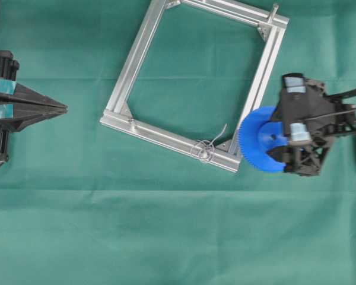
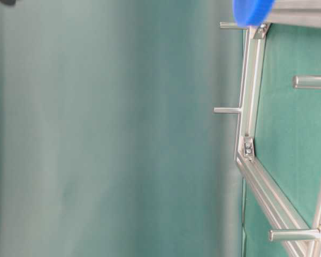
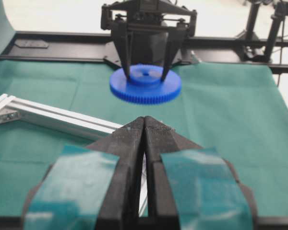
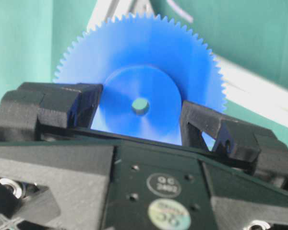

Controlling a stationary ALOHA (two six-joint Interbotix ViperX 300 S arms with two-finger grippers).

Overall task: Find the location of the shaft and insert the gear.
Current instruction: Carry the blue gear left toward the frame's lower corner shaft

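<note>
Left fingers pressed together, high above the green cloth; right fingers pinch the gear.

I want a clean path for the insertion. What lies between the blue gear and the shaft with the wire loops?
In the overhead view, only the frame's corner lies between the gear and the shaft.
</note>
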